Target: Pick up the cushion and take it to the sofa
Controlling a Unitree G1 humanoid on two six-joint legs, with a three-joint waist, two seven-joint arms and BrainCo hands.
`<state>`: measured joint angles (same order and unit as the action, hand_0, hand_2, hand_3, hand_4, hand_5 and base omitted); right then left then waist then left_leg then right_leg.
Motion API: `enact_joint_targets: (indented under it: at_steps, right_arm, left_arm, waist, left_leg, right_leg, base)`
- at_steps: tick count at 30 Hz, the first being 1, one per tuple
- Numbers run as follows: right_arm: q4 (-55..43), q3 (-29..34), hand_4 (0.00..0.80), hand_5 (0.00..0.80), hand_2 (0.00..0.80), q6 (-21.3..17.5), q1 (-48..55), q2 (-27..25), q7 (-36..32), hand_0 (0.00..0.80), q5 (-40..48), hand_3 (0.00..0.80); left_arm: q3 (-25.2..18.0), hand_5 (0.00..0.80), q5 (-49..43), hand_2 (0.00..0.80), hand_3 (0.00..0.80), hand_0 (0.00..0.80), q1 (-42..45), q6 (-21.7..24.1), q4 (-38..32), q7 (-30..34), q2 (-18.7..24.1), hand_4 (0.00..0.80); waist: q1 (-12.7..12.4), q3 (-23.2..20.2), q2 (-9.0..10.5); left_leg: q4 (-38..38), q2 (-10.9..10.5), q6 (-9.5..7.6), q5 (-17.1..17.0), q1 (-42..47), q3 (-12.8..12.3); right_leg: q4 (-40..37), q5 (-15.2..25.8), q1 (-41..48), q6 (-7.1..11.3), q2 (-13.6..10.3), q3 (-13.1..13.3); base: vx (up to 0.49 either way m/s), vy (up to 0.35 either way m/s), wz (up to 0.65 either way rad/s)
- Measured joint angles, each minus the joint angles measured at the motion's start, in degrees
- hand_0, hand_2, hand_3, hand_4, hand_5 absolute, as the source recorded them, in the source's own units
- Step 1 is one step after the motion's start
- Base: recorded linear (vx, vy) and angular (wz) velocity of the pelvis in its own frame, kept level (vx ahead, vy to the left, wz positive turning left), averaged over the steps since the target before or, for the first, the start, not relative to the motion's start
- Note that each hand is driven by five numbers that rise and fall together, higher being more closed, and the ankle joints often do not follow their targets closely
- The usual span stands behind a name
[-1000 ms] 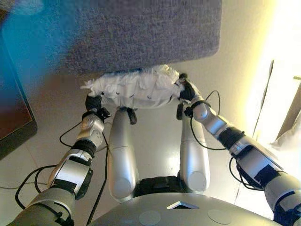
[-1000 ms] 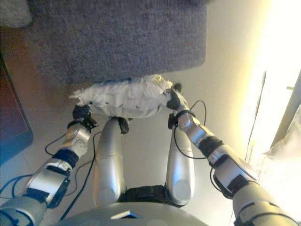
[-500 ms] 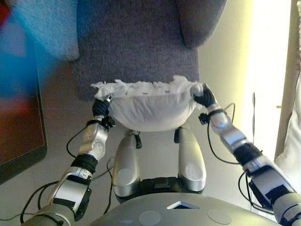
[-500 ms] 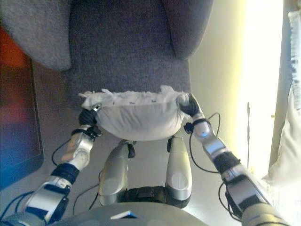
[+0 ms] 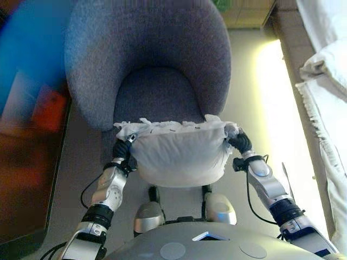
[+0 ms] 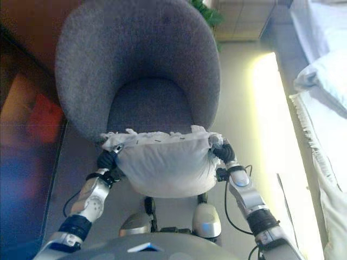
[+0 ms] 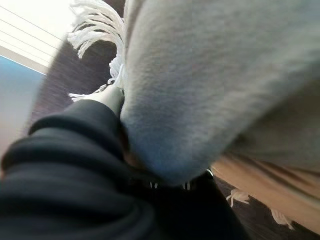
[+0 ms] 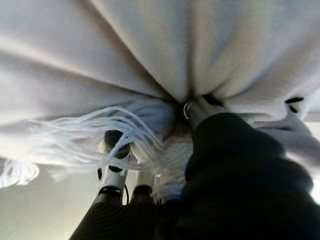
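A white cushion with a fringed top edge hangs in front of me, held at its two upper corners. My left hand grips its left corner and my right hand its right corner. In each wrist view a finger digs into the cloth. Just beyond the cushion stands a grey round-backed sofa chair; its seat is bare. The cushion's top edge is level with the seat's front edge.
White bedding with a fringed edge runs along the right side. A dark wooden cabinet stands on the left, close to the chair. A strip of pale floor lies between chair and bedding. A green plant shows behind the chair.
The camera has swung up, so the whole chair now shows. The cushion has risen in my two hands and still covers hardly any of my legs; both grips are unchanged.
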<state>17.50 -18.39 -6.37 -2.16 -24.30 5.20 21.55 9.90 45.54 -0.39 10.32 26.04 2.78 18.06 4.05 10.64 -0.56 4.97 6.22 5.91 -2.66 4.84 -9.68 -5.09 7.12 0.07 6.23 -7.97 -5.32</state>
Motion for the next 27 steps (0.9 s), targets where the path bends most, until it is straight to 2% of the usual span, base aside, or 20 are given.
enact_joint_targets:
  at_steps: [7,14,15,17,18,20,22,23,27]
  right_arm:
    - [-0.18,0.24,0.8,0.8,0.8,0.05,0.08,0.69,0.73,0.8,0.42,0.8]
    - [-0.19,1.97,0.8,0.8,0.8,0.74,0.81,0.62,0.11,0.8,0.47,0.8]
    - [-0.19,1.98,0.8,0.8,0.8,1.13,0.81,0.51,0.06,0.8,0.48,0.8]
    - [-0.35,1.97,0.8,0.8,0.8,2.15,0.81,0.19,-0.12,0.8,0.57,0.8]
    - [-0.61,1.94,0.8,0.8,0.8,2.61,0.74,-0.01,-0.32,0.8,1.11,0.8]
    - [-0.74,1.96,0.8,0.8,0.8,2.96,0.69,-0.15,-0.66,0.8,2.01,0.8]
    - [-0.73,2.1,0.8,0.8,0.8,3.09,0.97,-0.05,-0.5,0.8,2.4,0.8]
    - [-0.73,2.25,0.8,0.8,0.8,3.09,1.06,0.03,-0.52,0.8,2.58,0.8]
    - [-0.9,3.38,0.8,0.8,0.8,3.3,1.86,1.57,-0.54,0.8,2.74,0.8]
  left_arm:
    - [-0.1,0.8,-2.19,0.8,0.8,0.8,-0.77,-1.12,-0.56,-0.05,1.23,0.8]
    - [0.14,0.8,-1.99,0.8,0.8,0.8,-1.03,-2.23,-1.07,-0.06,0.5,0.8]
    - [0.14,0.8,-1.99,0.8,0.8,0.8,-1.02,-2.24,-1.06,-0.1,0.38,0.8]
    - [0.13,0.8,-2.0,0.8,0.8,0.8,-1.04,-2.25,-1.07,-0.45,0.09,0.8]
    - [0.11,0.8,-2.02,0.8,0.8,0.8,-1.04,-2.26,-1.07,-0.84,-0.15,0.8]
    - [0.09,0.8,-2.11,0.8,0.8,0.8,-1.04,-2.34,-1.07,-1.25,-0.4,0.8]
    - [0.08,0.8,-2.34,0.8,0.8,0.8,-1.17,-2.77,-1.07,-1.35,-0.76,0.8]
    - [0.02,0.8,-2.6,0.8,0.8,0.8,-1.21,-3.14,-1.08,-1.35,-0.76,0.8]
    - [-0.32,0.8,-3.63,0.8,0.8,0.8,-1.2,-4.2,-1.36,-1.34,-0.74,0.8]
  waist:
    - [0.48,-4.41,0.49]
    - [2.86,-5.24,0.34]
    - [2.83,-5.24,0.34]
    - [2.63,-5.36,0.22]
    - [1.31,-5.53,0.0]
    - [1.1,-5.83,-0.49]
    - [2.04,-6.02,-0.74]
    - [2.2,-6.05,-0.75]
    - [2.27,-6.14,-0.78]
  left_leg:
    - [0.03,0.72,-0.07,0.44,1.76,-0.21]
    - [-0.26,1.61,-0.03,0.5,2.57,0.6]
    - [-0.56,1.42,0.01,0.66,2.65,1.26]
    - [-0.86,1.12,-0.63,1.83,3.0,5.85]
    - [-0.89,0.73,-1.42,2.61,3.14,8.23]
    - [-0.58,0.21,-0.92,3.24,3.37,9.69]
    - [-0.07,-0.45,-0.77,3.3,3.6,9.28]
    - [0.02,-0.64,-0.7,3.28,3.62,8.37]
    - [0.05,-1.81,-0.61,3.33,4.16,7.61]
  right_leg:
    - [0.88,-0.59,1.09,-0.18,0.95,1.09]
    - [0.87,-0.99,1.61,-0.94,2.56,3.59]
    - [0.82,-1.03,1.6,-1.24,2.8,4.31]
    - [0.63,-0.67,0.93,-1.56,3.4,6.31]
    - [0.69,-0.34,0.47,-1.48,3.55,7.95]
    - [0.59,0.23,-0.23,-1.08,3.41,9.51]
    - [0.3,0.51,-0.15,-0.53,2.5,9.49]
    - [0.11,0.67,-0.19,-0.16,1.93,9.38]
    - [0.07,1.32,-0.19,0.39,1.03,9.54]
  base:
    - [0.082,-0.106,-0.03]
    - [0.048,-0.06,-0.07]
    - [0.049,0.02,-0.27]
    - [0.032,0.041,-0.54]
    - [0.004,0.087,-0.79]
    - [-0.002,0.143,-0.52]
    - [0.013,0.151,-0.11]
    - [0.014,0.14,-0.15]
    - [-0.025,0.139,-0.08]
